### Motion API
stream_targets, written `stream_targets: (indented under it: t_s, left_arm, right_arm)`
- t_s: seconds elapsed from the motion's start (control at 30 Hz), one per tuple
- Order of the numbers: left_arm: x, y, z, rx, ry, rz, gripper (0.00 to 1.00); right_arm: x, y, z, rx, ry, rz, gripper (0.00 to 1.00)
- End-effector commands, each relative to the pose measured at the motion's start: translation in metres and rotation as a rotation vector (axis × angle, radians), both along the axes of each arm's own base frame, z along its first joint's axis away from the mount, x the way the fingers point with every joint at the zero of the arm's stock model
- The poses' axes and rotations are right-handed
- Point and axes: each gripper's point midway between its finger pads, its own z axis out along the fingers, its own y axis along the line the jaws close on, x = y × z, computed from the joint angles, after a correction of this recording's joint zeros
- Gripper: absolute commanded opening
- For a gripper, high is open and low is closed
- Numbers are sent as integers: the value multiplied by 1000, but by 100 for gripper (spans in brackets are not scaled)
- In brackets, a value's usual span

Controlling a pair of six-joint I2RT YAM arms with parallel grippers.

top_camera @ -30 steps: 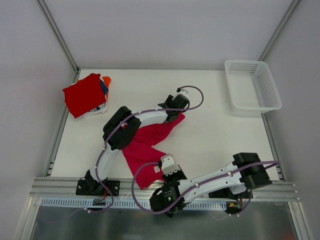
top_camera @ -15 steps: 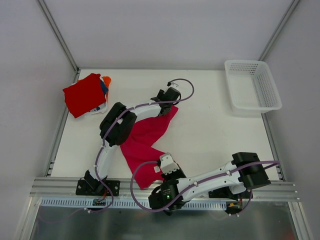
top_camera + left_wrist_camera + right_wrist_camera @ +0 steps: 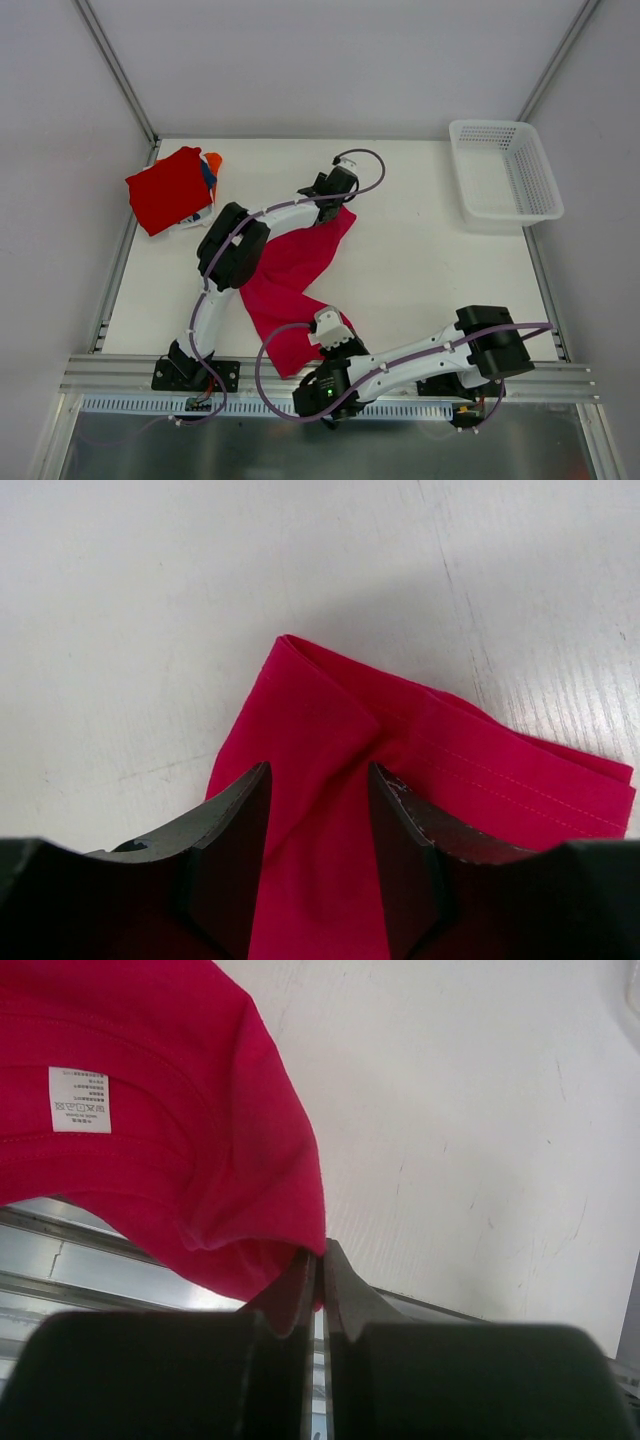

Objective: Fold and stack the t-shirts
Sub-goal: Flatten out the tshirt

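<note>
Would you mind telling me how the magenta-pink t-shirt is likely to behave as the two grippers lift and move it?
The magenta-pink t-shirt will probably sag and drape: it already bunches between the right gripper and left gripper. It looks light, thin cloth with visible creases. It seems unlikely to slip, since the right fingers pinch its edge tightly.

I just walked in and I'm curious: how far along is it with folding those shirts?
Partly done. A folded red shirt already tops a small stack at the table's far left. In hand is the magenta shirt: the right hand pinches its near edge, and the left hand straddles its far end, fingers apart. It still lies stretched out, unfolded and unstacked.
</note>
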Motion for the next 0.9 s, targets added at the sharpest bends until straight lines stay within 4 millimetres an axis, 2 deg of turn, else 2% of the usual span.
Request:
stream_targets:
  t_s: [0.0,0.13,0.3,0.87]
  left_arm:
    - [12,1,15,-26,-11,-3,43]
    - [15,6,17,-26,-16,8,43]
    - [16,10,10,-34,4,18,43]
    - [7,6,9,-43,18,13,41]
  right_arm:
    - [-1,3,5,-10,9,2,0]
    - [0,4,3,-17,15,3,0]
    - [1,5,4,-17,17,1,0]
    - [3,6,1,-16,22,-1,0]
